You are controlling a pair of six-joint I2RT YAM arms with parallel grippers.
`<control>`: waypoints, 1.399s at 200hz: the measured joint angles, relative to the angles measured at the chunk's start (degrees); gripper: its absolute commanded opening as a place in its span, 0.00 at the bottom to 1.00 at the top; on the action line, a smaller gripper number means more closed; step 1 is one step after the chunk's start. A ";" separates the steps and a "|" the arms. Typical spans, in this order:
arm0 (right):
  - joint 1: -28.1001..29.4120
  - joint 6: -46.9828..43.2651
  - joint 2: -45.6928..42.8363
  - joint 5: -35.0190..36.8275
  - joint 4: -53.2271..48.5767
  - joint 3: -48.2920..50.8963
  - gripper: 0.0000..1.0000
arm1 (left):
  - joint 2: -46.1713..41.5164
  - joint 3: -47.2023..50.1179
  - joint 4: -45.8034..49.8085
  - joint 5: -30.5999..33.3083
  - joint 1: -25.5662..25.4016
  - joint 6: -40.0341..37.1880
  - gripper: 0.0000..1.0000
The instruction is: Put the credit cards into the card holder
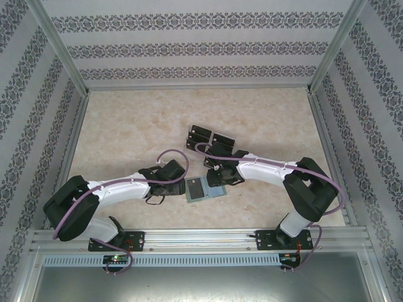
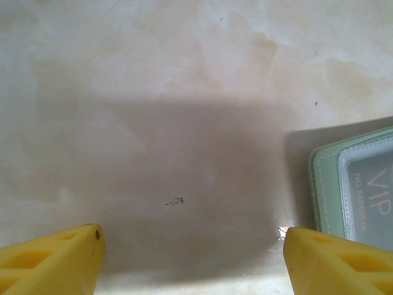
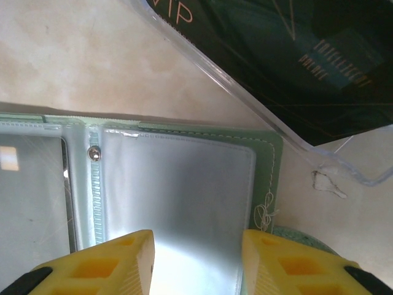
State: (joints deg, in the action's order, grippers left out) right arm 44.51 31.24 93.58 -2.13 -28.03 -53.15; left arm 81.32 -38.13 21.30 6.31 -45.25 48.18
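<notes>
The grey-green card holder (image 1: 204, 189) lies open on the table between the two arms. A dark card (image 1: 195, 187) sits in its left half, and in the left wrist view that card (image 2: 376, 198) reads VIP behind a clear sleeve. More black credit cards (image 1: 210, 136) lie just beyond the holder, inside a clear tray (image 3: 245, 98). My right gripper (image 3: 196, 246) is open, low over the holder's empty clear sleeve (image 3: 178, 184), and holds nothing. My left gripper (image 2: 190, 246) stands wide open over bare table, with the holder's edge (image 2: 319, 184) beside its right finger.
Patterned walls and metal rails enclose the marble-look table (image 1: 138, 126). The right arm (image 1: 277, 173) reaches in over the holder's right half, and the left arm (image 1: 119, 189) comes in from the left. The tray's clear rim lies close to the holder's far corner.
</notes>
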 measured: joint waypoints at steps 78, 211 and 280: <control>0.39 -0.17 1.73 -0.07 0.59 0.00 0.43 | 0.00 0.02 -0.31 -0.02 0.00 0.00 0.77; 1.42 1.86 1.73 -8.74 4.74 0.17 0.43 | 0.00 0.09 -1.18 -0.04 0.00 0.00 0.77; 1.77 0.57 1.70 -7.02 3.43 -0.20 0.45 | 0.00 0.50 -1.31 -0.04 0.00 0.00 0.77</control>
State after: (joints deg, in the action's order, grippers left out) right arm 46.28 31.81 95.29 -9.15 -24.60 -53.34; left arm 81.32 -37.63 19.99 6.26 -45.25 48.18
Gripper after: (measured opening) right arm 0.445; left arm 0.771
